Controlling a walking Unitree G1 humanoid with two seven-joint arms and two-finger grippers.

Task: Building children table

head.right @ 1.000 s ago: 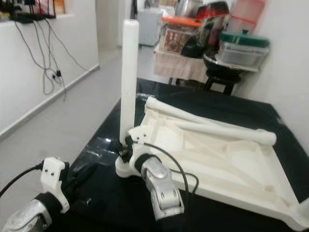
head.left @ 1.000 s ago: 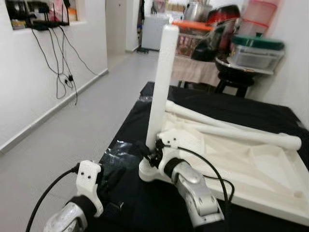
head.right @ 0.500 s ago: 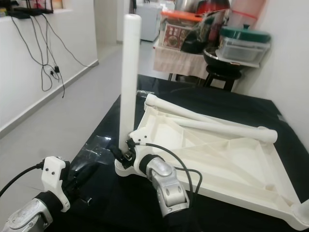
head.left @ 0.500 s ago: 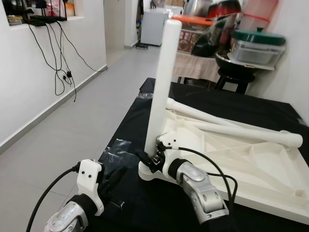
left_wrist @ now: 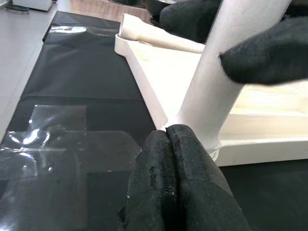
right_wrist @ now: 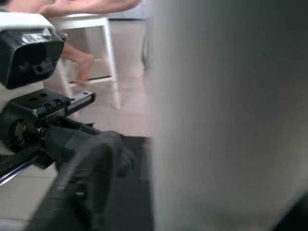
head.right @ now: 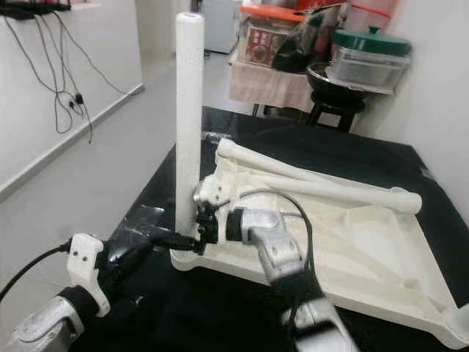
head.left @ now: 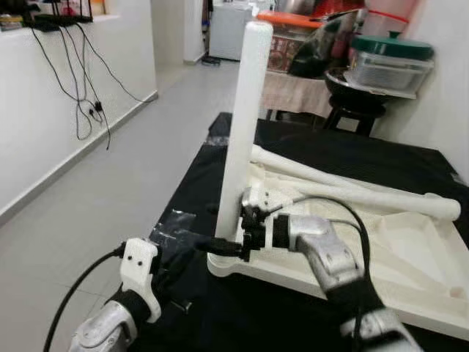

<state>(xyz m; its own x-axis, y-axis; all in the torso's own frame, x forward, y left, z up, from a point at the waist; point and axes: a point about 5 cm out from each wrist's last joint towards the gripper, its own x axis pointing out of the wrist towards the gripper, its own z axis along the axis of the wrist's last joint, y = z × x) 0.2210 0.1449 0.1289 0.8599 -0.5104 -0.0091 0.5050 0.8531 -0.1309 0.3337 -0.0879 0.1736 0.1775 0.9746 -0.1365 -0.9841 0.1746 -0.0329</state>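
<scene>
Upturned white tabletop (head.left: 410, 264), one leg (head.left: 240, 125) upright at its corner, two legs (head.left: 352, 192) flat.

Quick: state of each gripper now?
Left gripper: shut, holding nothing, tips by the base of the upright leg.
Right gripper: fingers astride that leg's base, grip cannot be told.

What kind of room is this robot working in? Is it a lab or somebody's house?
It looks like a lived-in home, probably near a kitchen. Behind the black-covered table stand a stool with a green-lidded container, a white appliance in the next room, and loose cables hanging down the wall.
</scene>
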